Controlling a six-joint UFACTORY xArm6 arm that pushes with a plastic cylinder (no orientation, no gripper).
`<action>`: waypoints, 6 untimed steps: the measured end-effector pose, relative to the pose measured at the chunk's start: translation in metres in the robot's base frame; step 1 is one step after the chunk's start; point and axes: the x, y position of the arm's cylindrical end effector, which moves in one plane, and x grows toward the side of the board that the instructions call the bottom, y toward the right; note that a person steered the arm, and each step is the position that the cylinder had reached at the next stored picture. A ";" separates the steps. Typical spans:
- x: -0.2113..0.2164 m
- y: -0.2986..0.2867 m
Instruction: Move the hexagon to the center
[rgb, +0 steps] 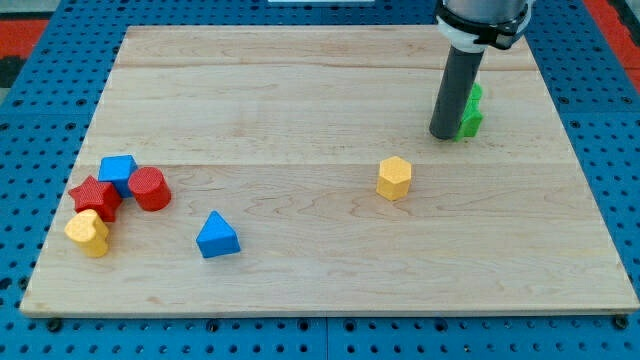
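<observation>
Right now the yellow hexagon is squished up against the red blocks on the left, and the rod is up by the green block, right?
Not quite. The camera view shows the yellow hexagon alone near the board's middle, touching nothing. The yellow block beside the red blocks is a different one, the yellow heart. My tip is indeed beside the green block.

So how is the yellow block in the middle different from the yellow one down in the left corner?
The yellow hexagon has flat sides and stands alone near the board's centre; the yellow heart is rounded and lobed, at the view's lower left. The heart touches the red star in a cluster; nothing touches the hexagon. Both share the same yellow and similar size.
</observation>
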 end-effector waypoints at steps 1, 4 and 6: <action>0.053 -0.005; 0.098 -0.116; 0.057 -0.137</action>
